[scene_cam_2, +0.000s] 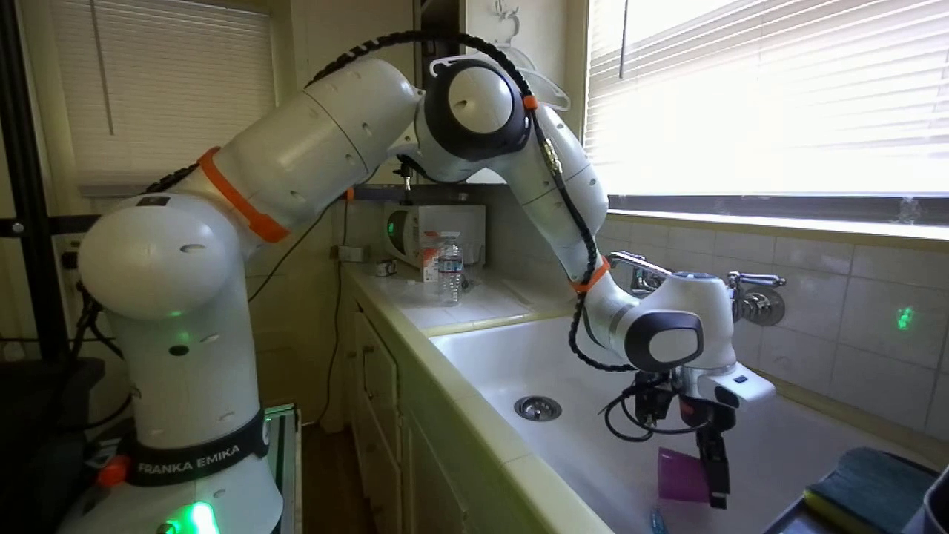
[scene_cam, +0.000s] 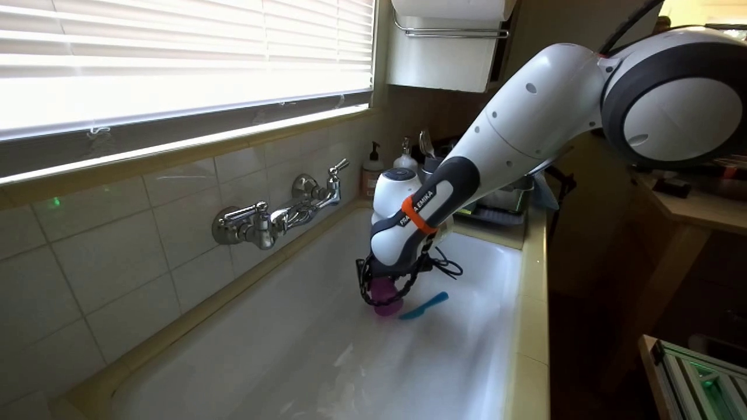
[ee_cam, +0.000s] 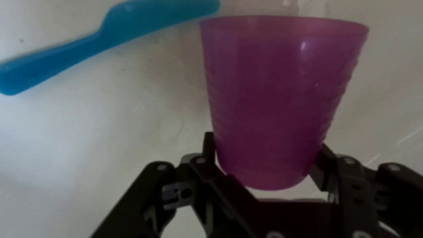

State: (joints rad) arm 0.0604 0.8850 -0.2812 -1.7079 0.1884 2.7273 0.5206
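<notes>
Partway spread at the gripper, and closed from both sides on a purple cup with dark fingers no farther apart than the cup's narrow end. Touches the tapered wall close to the base, with a fingertip on each flank, leaving the wide rim pointing away beyond the fingertips. Has the cup low inside a white sink in both exterior views; cannot tell whether lifted or resting on the bottom there. Has a blue knife-shaped utensil just past the fingertips and off to one side, near the cup's rim with one end; cannot tell if touching. Has a chrome tap alongside and higher than the fingers, on a tiled wall, and a metal drain well apart from the grip, farther along the same sink. Has a blue-green and yellow sponge near the gripper, on the opposite side from the drain, and, in an exterior view, a pump soap bottle beyond and above the gripper.
</notes>
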